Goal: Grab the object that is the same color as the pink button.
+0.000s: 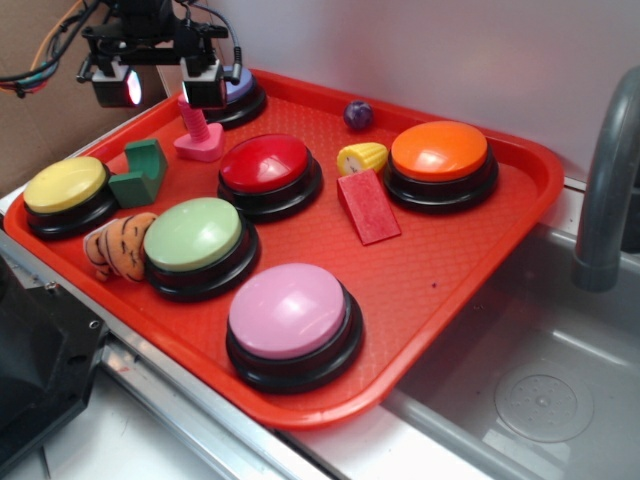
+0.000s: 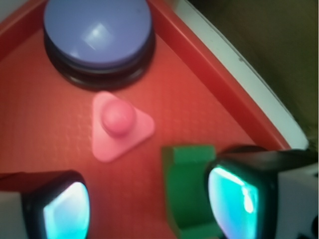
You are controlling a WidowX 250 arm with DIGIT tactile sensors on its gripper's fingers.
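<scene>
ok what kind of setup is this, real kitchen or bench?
Probably a toy kitchen sink bench in a lab. A red tray of domed buttons and small toys sits beside a grey sink basin with a faucet; the robot's pincer hangs over the tray.

The bolt [image 1: 197, 133] stands on the tray [image 1: 470, 260] between two domed buttons [image 1: 268, 172], pincer [image 1: 165, 88] above it.

Open hand [image 1: 163, 88] above pink bolt [image 1: 198, 133], red tray [image 1: 470, 250]

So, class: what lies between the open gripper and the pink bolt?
Nothing: the wrist view shows only bare red tray between the gripper and the pink bolt.
</scene>
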